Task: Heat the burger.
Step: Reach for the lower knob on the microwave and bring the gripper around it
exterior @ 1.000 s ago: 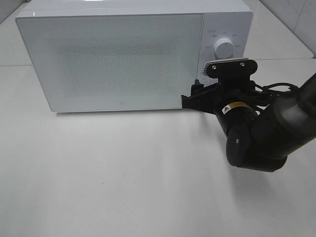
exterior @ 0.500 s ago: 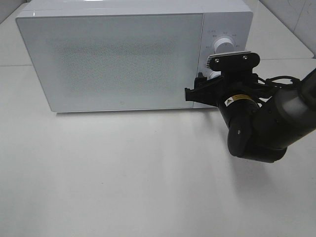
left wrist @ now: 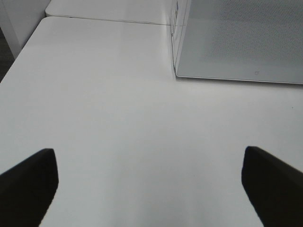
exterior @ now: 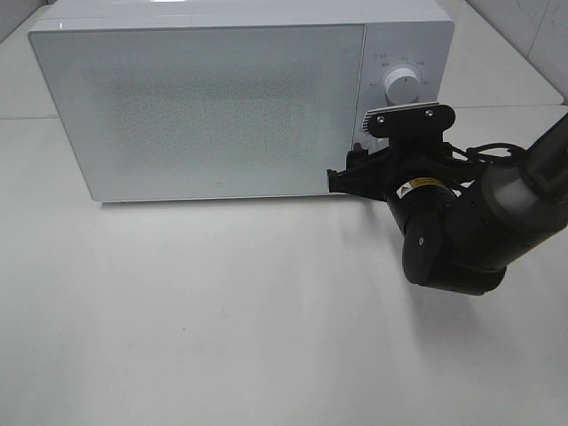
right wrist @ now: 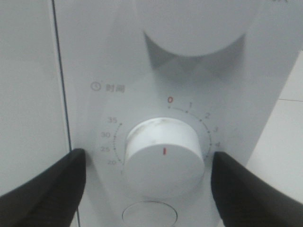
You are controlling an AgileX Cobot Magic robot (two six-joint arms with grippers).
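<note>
The left gripper (left wrist: 150, 189) hangs before the microwave's (exterior: 248, 12) left front corner, fingers wide and holding nothing. The door (exterior: 204, 111) is shut; where the burger is, I cannot tell. The right gripper (right wrist: 147, 160) has its fingers wide around the microwave's lower knob (right wrist: 163, 163), not touching it.

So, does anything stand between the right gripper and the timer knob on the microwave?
Nothing visible does. The right gripper is open, and its fingers flank the timer knob on the microwave, one at each side, with no object in the gaps.
</note>
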